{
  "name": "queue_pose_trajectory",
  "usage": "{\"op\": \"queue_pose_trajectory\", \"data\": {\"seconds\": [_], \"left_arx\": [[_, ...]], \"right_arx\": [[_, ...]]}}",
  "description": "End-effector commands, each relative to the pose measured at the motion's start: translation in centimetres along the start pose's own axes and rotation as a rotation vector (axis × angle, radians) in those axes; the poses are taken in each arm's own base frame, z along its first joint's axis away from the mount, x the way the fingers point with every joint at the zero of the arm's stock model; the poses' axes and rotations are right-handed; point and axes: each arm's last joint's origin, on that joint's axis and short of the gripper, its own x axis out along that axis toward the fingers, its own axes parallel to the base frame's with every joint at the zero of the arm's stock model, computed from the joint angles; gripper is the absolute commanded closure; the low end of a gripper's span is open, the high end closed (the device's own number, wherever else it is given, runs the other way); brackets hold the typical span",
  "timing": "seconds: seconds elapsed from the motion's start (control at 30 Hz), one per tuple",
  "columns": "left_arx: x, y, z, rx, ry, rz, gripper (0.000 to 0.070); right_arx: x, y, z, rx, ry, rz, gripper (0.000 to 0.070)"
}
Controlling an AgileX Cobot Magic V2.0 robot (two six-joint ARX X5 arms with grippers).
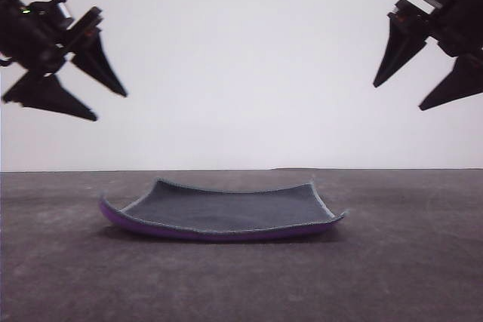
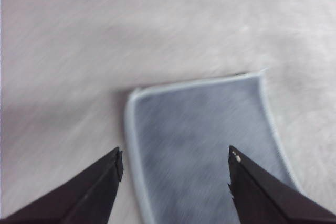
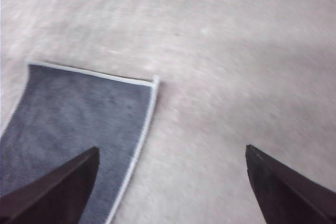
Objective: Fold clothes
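Note:
The clothes are one small thick square cloth (image 1: pixel 226 210) lying flat in the middle of the table, dark grey face up, purple underside showing along its front edge, corners curling up. My left gripper (image 1: pixel 111 106) hangs open high above and left of it. My right gripper (image 1: pixel 398 96) hangs open high above and right of it. In the left wrist view the cloth (image 2: pixel 205 140) with its light grey edge lies below the open left gripper (image 2: pixel 176 163). Through the right wrist camera the cloth (image 3: pixel 73 129) sits off to one side of the open right gripper (image 3: pixel 170 158); nothing is between the fingers.
The grey table (image 1: pixel 407 262) stretches wide around the cloth on all sides. A plain white wall (image 1: pixel 249 58) stands behind the table's far edge.

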Motion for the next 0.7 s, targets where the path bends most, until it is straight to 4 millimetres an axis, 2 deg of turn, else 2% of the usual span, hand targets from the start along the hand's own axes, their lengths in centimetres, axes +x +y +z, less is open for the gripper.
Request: {"op": "queue_pose_trajectory", "data": {"seconds": [0.0, 0.17, 0.43, 0.67], "left_arx": [[1.6, 0.1, 0.4, -0.004, -0.008, -0.023, 0.0309], [5.7, 0.9, 0.3, -0.032, 0.025, -0.05, 0.0308], [11.3, 3.8, 1.3, -0.071, 0.099, -0.049, 0.0308], [13.6, 4.6, 1.4, -0.076, 0.167, -0.055, 0.0308]], "right_arx": [[1.5, 0.1, 0.2, -0.037, 0.01, 0.021, 0.0133], [5.9, -0.3, -0.6, -0.008, 0.057, 0.059, 0.0135], [12.3, -2.2, -1.0, 0.074, 0.106, 0.137, 0.0137], [16.0, -2.2, -0.1, 0.098, 0.137, 0.21, 0.0138]]}}
